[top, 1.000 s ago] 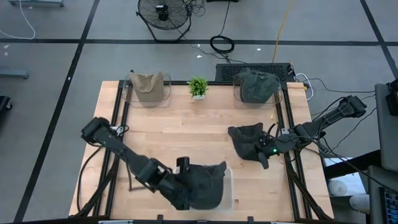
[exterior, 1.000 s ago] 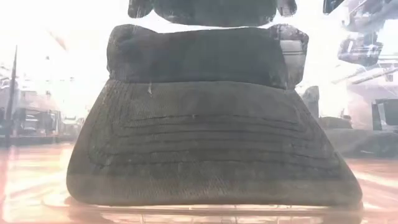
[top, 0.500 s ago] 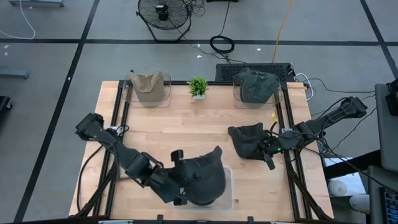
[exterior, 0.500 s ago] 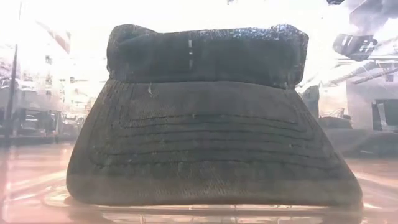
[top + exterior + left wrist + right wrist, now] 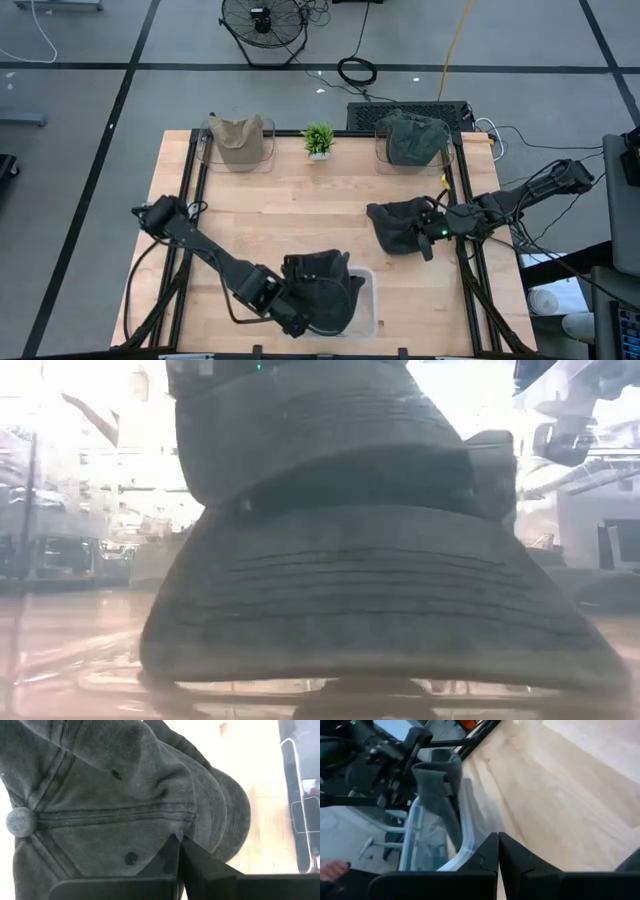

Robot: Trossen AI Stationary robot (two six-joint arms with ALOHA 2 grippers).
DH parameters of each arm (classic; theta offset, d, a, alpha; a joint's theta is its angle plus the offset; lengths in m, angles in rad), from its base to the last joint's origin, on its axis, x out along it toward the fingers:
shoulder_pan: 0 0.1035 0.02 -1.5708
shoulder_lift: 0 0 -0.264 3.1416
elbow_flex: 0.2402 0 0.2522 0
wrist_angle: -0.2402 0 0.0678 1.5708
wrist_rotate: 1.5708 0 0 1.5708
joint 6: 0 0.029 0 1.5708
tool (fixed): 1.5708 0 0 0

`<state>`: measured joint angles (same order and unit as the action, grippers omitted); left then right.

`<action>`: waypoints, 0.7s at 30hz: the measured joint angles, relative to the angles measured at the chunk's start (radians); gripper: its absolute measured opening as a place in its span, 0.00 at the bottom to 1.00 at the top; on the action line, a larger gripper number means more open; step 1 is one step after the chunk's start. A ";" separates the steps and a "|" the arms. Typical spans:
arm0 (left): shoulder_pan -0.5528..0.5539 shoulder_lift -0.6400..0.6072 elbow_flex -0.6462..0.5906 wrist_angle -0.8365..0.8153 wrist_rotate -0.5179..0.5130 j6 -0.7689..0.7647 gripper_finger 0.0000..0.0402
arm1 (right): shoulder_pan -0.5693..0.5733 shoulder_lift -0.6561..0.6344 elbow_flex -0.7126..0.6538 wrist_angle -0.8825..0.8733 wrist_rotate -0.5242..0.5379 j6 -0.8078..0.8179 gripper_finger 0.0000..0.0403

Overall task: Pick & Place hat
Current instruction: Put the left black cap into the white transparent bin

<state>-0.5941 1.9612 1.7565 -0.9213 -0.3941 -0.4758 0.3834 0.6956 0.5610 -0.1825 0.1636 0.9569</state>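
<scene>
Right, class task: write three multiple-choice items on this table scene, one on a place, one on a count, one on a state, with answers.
1. Where is the small green plant? A near edge; B far edge, between two clear bins; C on the floor.
2. How many hats show on the table? A two; B five; C six.
3. The left gripper is: A shut on the dark hat; B open in the air; C out of view.

Answers: B, it stands between the tan hat and the grey hat; B, one tan and four dark or grey; A, the left wrist view shows its fingers closed on fabric.
</scene>
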 joint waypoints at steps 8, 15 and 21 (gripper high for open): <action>-0.005 -0.070 0.000 0.010 -0.052 0.053 0.01 | -0.012 0.000 0.000 -0.039 0.050 0.052 0.00; -0.042 -0.135 0.001 0.012 -0.100 0.078 0.02 | -0.012 0.000 0.000 -0.039 0.050 0.059 0.00; -0.045 -0.085 -0.011 0.042 -0.078 0.092 0.02 | -0.011 0.000 0.000 -0.048 0.073 0.064 0.00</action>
<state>-0.6394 1.8761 1.7450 -0.8795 -0.4721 -0.3843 0.3721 0.6960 0.5610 -0.2305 0.2371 1.0205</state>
